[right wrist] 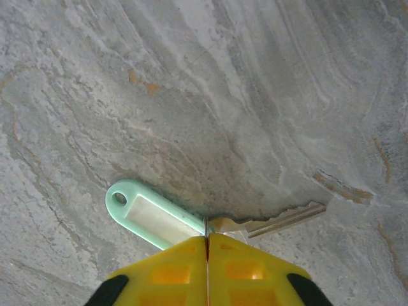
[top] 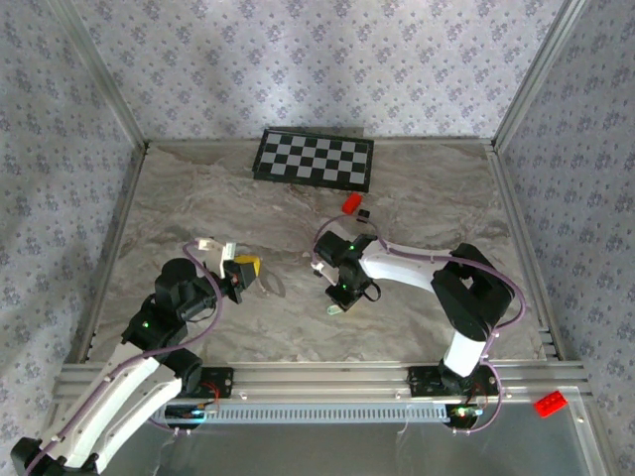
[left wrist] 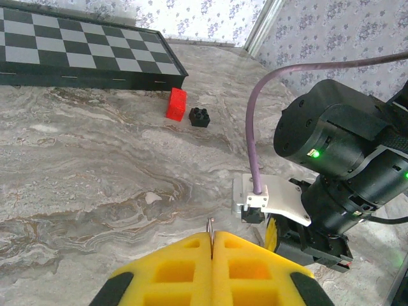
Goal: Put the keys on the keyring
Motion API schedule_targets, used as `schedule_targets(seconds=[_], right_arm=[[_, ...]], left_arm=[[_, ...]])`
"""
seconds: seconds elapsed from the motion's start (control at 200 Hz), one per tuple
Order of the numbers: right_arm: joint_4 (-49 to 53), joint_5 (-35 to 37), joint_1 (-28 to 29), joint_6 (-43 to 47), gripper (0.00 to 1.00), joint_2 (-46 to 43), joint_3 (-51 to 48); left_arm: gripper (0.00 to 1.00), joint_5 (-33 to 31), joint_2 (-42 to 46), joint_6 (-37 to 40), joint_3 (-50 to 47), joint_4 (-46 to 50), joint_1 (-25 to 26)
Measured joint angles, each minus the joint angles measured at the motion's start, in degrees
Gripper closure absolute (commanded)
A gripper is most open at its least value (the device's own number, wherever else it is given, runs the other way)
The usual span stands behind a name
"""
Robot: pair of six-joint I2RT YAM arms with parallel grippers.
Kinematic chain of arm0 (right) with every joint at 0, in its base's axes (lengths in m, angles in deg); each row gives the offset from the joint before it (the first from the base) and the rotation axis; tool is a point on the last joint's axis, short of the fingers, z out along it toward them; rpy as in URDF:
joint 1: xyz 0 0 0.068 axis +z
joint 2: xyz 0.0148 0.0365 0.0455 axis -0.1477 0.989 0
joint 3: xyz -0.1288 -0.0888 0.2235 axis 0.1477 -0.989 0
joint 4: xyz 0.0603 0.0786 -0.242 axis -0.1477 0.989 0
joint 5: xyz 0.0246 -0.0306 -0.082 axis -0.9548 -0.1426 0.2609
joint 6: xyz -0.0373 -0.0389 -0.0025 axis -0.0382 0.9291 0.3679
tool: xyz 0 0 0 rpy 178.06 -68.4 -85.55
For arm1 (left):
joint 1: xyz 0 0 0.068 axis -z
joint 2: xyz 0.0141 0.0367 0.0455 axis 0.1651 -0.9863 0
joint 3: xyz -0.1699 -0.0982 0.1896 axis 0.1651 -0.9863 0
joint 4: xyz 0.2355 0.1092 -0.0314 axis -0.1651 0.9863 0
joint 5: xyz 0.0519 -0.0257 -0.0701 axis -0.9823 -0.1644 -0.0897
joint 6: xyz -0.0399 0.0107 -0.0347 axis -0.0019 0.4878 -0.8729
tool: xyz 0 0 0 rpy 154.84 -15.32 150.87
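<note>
My left gripper [top: 243, 268] [left wrist: 211, 239] is shut, its yellow pads pinching the thin wire keyring [left wrist: 210, 224], of which a short edge sticks up between the tips. It is held well above the marble table [top: 198, 198]. The keys [right wrist: 280, 220] lie flat on the table: a silvery key blade and a mint-green tag [right wrist: 150, 211], seen from above as a pale speck [top: 334, 308]. My right gripper [top: 342, 291] [right wrist: 206, 239] is down at the table, shut on a thin metal edge where key head and tag meet. The key's head is hidden under the pads.
A chessboard [top: 315, 159] [left wrist: 83, 54] lies at the back. A small red block [top: 350, 202] [left wrist: 176, 104] and a black cube [top: 364, 213] [left wrist: 199, 117] sit in front of it. The right arm [left wrist: 338, 146] stands close to my left gripper. Metal rails border the table.
</note>
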State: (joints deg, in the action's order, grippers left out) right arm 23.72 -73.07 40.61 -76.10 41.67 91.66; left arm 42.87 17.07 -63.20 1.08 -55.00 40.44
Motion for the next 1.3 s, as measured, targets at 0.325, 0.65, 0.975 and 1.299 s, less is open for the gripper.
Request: schedule_targets(seconds=[0.325, 0.65, 0.975, 1.299], right_arm=[[-4.83, -0.33, 0.24, 1.36, 1.0, -7.56, -6.1], [-17.38, 0.0, 3.34, 4.94, 1.0, -31.63, -18.75], [-30.86, -4.98, 3.82, 6.6, 1.0, -49.64, -26.01], [-42.66, -17.03, 3.82, 4.81, 1.0, -58.03, -29.77]], left_arm=[[1.0, 0.26, 0.0, 0.24, 0.0, -0.04, 0.0], [1.0, 3.02, -1.49, 0.24, 0.02, -2.08, 0.33], [1.0, 6.71, -1.4, 0.9, 0.63, -3.78, 1.31], [1.0, 11.47, -0.83, 3.28, 4.72, -7.5, 5.51]])
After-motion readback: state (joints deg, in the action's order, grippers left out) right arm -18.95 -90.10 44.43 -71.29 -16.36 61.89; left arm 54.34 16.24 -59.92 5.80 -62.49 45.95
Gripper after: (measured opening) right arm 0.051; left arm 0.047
